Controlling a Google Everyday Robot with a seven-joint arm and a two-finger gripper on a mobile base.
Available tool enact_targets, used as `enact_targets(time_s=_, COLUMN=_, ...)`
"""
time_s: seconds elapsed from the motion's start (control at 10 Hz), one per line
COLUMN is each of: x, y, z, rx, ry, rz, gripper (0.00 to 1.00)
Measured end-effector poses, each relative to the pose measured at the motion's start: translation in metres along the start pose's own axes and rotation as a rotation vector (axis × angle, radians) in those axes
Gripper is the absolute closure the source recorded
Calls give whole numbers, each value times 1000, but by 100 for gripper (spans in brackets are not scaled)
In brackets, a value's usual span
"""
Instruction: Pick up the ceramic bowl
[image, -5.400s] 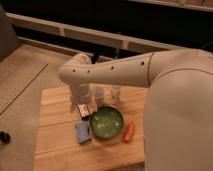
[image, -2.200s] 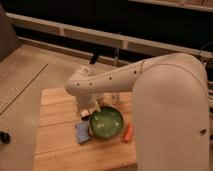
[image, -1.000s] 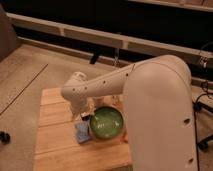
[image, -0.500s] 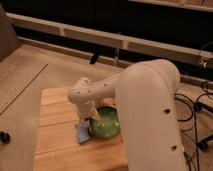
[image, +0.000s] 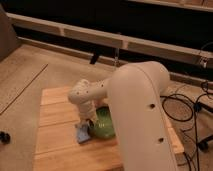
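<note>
One object matters here, the ceramic bowl (image: 103, 126), which sits on the wooden table (image: 52, 132) near its middle, with only its left part showing as a glossy green curve; the rest lies hidden behind the robot's arm (image: 137, 115). As ceramic it should be stiff and fairly heavy for its width, so it will not give under pressure, and the glaze is likely slippery, which makes a shallow or off-centre hold risky. It would also chip or break if dropped or knocked against the wood. The sensible place to take it is the rim, with a pinch across the wall, one side inside the bowl and one outside, set deep enough that the weight does not tip it out on the lift. The arm's thick white upper link fills the right foreground, bends high above the table, and runs leftward to a rounded wrist housing (image: 86, 94), from which the last section turns straight down. The gripper (image: 91, 121) hangs at the end of that section, down at table level at the bowl's left rim and seemingly touching it, though whether it is spread or clamped on the rim cannot be told from this angle. A small blue object (image: 82, 134) lies flat just beside the bowl on its left, below the gripper, close enough to be nudged during the lift.
</note>
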Motion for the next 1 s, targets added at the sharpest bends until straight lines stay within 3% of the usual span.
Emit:
enact_targets(time_s=0.1, x=-1, y=-1, z=-3, rx=8, ry=-6, rz=0, gripper=98)
enact_targets(time_s=0.2, x=-2, y=-3, z=-6, rx=14, ry=-9, rz=1, gripper=100)
enact_targets(time_s=0.6, x=-1, y=-8, z=-30, rx=37, ry=-39, rz=2, gripper=100)
enact_targets(time_s=1.0, x=-1, y=5, z=-58, rx=23, ry=-69, rz=-15, gripper=100)
